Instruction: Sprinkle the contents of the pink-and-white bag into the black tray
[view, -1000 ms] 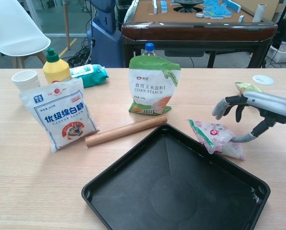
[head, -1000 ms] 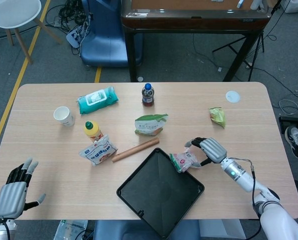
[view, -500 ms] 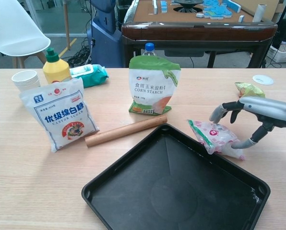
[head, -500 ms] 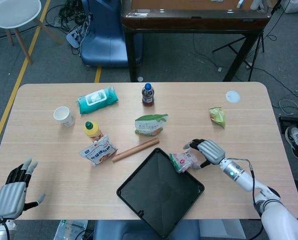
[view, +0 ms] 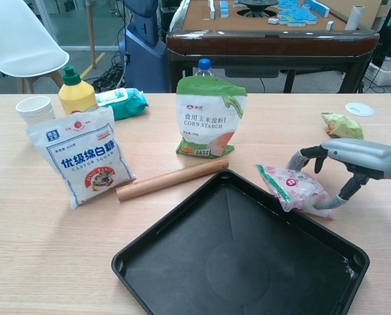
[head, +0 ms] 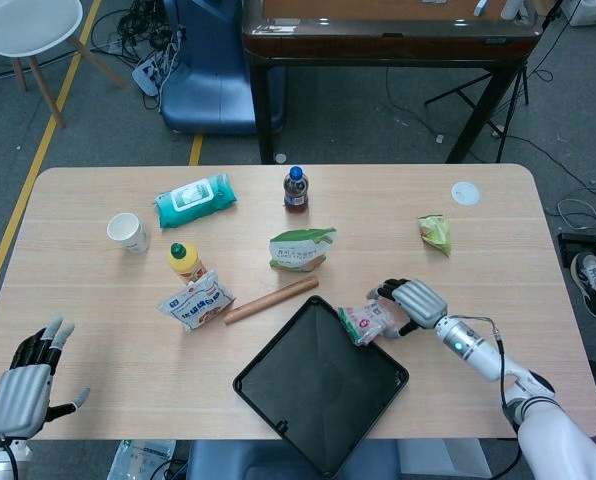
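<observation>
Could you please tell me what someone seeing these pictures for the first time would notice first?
Most striking is the big black tray at the table's near edge, set cornerwise and apparently bare. At its back right edge lies the pink-and-white bag, with the right robot hand arched over it, fingers around it. Behind stand a white sugar bag on the left and a green corn starch pouch in the middle.

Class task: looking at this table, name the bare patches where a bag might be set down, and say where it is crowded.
Bare wood lies between the right hand, the green packet and the white disc, and along the near left edge, between the castor sugar bag and the left hand. It is crowded around the corn starch bag, rolling pin and black tray.
</observation>
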